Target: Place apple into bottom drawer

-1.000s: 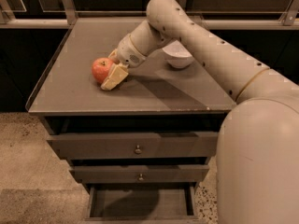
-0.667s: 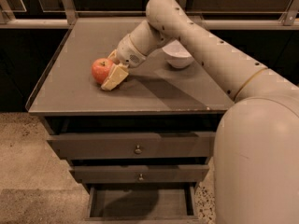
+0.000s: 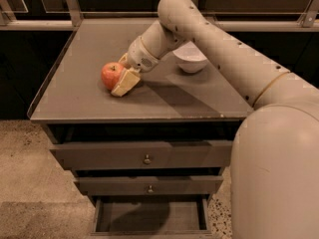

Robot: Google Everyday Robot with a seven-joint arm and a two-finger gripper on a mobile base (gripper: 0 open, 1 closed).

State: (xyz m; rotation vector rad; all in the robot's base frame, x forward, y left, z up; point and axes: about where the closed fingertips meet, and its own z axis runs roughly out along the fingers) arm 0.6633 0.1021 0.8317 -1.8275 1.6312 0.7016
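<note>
The apple (image 3: 110, 73), red-orange with a yellowish patch, sits on the grey cabinet top (image 3: 164, 101) left of centre. My gripper (image 3: 118, 76) reaches it from the right, low over the top. One cream finger (image 3: 125, 82) lies against the apple's near right side and the other stands behind it, so the jaws are closed on the apple. The apple still rests on the top. The bottom drawer (image 3: 149, 216) is pulled open at the foot of the cabinet, and its flat grey floor is bare.
A white bowl (image 3: 190, 59) stands on the top behind my arm, right of the apple. Two wider drawers with round knobs (image 3: 147, 159) are shut above the open one. My arm's large link (image 3: 279, 173) fills the right foreground. A railing runs behind the cabinet.
</note>
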